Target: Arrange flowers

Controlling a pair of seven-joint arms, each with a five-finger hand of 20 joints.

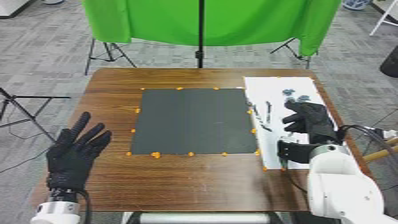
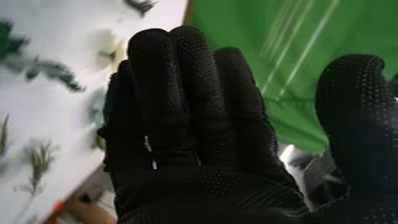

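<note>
Head view: left robot hand (image 1: 73,157), fingers spread, at bench (image 1: 178,185) left | right robot hand (image 1: 311,119), fingers straight, nothing seen in grasp, over white sheet (image 1: 266,85) | dark stems (image 1: 268,111) beside it; risk: snagging, cause: close spacing | blue-grey sprigs (image 1: 303,98) beyond fingertips; risk: shoving, cause: overly low forward reach

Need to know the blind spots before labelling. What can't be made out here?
- White sheet, head view: the patch behind the right hand is hidden.
- Dark slender sprigs, head view: too small to tell the kind.
- Leafy green sprig, right wrist view: cut off by the picture's edge.
</note>
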